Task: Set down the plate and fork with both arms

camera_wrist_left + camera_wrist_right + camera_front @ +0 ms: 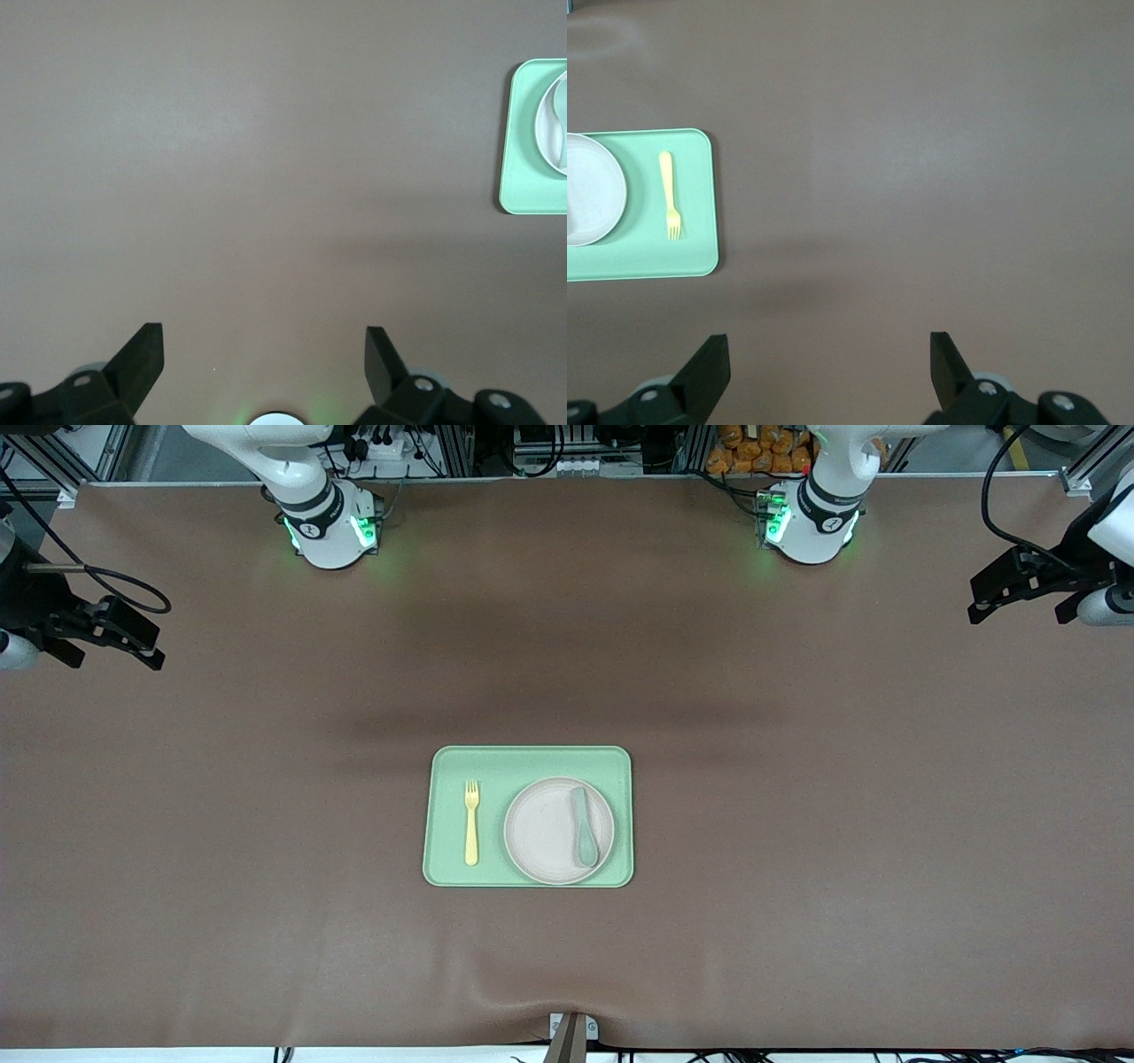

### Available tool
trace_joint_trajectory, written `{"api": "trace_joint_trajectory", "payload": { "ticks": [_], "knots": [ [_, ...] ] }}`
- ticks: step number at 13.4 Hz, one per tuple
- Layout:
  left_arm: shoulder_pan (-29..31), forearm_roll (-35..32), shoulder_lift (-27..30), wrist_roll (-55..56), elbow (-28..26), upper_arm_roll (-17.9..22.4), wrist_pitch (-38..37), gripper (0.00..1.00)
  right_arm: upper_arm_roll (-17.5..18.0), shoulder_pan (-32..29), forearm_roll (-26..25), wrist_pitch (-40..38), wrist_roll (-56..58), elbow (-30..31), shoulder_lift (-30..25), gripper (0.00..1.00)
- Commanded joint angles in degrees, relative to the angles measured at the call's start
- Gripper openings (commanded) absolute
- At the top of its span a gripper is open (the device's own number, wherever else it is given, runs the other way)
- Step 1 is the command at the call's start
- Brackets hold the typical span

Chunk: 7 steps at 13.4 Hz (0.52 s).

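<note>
The pale pinkish plate (549, 834) lies on the light green tray (529, 762) at the table's middle, with a teal spoon (583, 828) lying on it. The pale yellow fork (471, 822) lies on the tray beside the plate, toward the right arm's end. The fork (670, 195) and part of the plate (594, 190) show in the right wrist view. My left gripper (1005, 593) hangs open and empty over the table's left-arm end. My right gripper (133, 642) hangs open and empty over the right-arm end. Both arms wait.
Bare brown table surface surrounds the tray. The arms' green-lit bases (332, 531) (806, 527) stand at the table's edge farthest from the front camera. A tray corner (532, 142) shows in the left wrist view.
</note>
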<state>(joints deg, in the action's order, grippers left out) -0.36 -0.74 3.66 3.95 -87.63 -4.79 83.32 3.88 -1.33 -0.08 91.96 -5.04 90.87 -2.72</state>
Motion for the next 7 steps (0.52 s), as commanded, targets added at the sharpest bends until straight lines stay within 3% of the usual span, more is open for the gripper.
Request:
{"api": "trace_joint_trajectory", "payload": {
  "ticks": [1, 7],
  "knots": [
    [-0.8, -1.2, 0.3, -1.4, -0.2, 1.2, 0.2, 1.0, -1.9, 1.7, 0.9, 0.1, 0.6, -1.0, 0.3, 1.0],
    [-0.4, -1.0, 0.2, -0.3, 1.4, 1.4, -0.8, 1.0, -4.1, 1.7, 0.9, 0.7, 0.6, -1.1, 1.1, 1.0]
  ]
}}
